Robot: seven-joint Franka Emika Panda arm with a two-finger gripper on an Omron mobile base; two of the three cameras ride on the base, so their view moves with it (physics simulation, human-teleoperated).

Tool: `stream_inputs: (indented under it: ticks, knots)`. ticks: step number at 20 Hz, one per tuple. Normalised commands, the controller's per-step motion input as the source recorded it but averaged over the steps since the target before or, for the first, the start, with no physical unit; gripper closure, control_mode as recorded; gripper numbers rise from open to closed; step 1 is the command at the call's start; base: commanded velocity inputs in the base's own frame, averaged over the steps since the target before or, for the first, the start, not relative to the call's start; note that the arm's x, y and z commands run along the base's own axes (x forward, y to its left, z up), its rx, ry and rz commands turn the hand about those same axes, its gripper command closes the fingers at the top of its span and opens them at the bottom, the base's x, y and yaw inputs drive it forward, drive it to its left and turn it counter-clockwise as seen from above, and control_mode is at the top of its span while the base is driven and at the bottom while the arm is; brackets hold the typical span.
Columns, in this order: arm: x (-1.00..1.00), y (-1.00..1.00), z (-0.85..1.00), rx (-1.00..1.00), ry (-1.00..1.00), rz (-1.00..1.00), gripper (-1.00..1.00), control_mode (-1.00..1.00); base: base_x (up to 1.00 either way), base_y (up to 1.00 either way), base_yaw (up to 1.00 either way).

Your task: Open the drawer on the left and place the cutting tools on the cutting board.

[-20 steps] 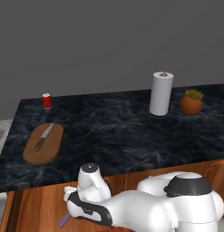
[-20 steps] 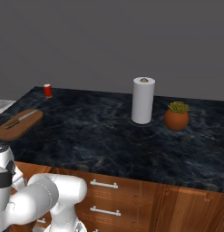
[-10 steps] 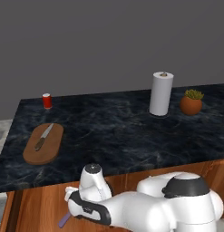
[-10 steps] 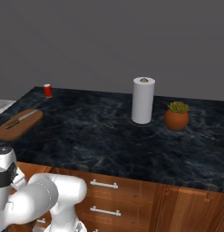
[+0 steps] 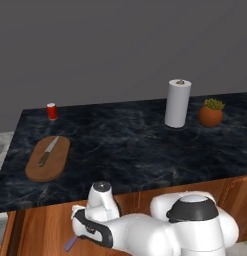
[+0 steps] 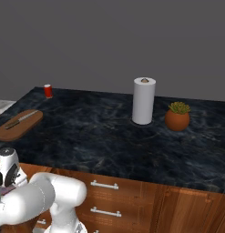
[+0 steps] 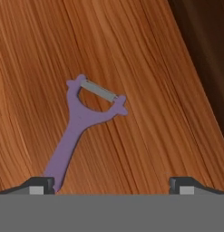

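My gripper (image 7: 112, 186) hangs open inside the open drawer (image 7: 149, 81), just above its plain wood floor. The purple peeler (image 7: 80, 121) lies flat there, head away from me. Its handle runs down to my left fingertip (image 7: 41, 183), while the right fingertip (image 7: 183, 183) stands over bare wood. From the left base view the peeler's handle end (image 5: 71, 243) pokes out under my hand, low over the drawer (image 5: 40, 227). On the counter's left, the knife (image 5: 47, 151) rests on the cutting board (image 5: 50, 165). The right base view also has the board (image 6: 13, 129) and knife (image 6: 21, 119).
A red can (image 5: 52, 111) stands behind the board. A paper towel roll (image 5: 177, 103) and a potted plant (image 5: 210, 114) sit at the counter's right. The drawer's dark side wall (image 7: 204, 41) rises right of the hand. Closed drawers with silver handles (image 6: 104, 184) lie to my right.
The hand has edged slightly over the drawer; the jaws stay open. Knife, board and the other things on the counter have not moved.
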Motion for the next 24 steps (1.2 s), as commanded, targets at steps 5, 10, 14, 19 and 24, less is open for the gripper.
stream_inputs:
  ticks: [5,10,14,19,24]
  knots:
    - [0.14,0.19,0.00,0.00,0.00,0.00,-1.00,-1.00,0.00,0.00,0.00]
    - [0.02,0.22,-0.02,0.00,0.00,0.00,-1.00,-1.00,0.00,0.00,0.00]
    - [0.00,0.06,-0.12,0.00,0.00,0.00,-1.00,-1.00,0.00,0.00,0.00]
    - [0.00,0.00,-0.36,0.04,0.00,0.05,-1.00,-1.00,0.00,0.00,0.00]
    - [0.00,0.03,-0.11,0.03,0.01,0.03,-1.00,-1.00,0.00,0.00,0.00]
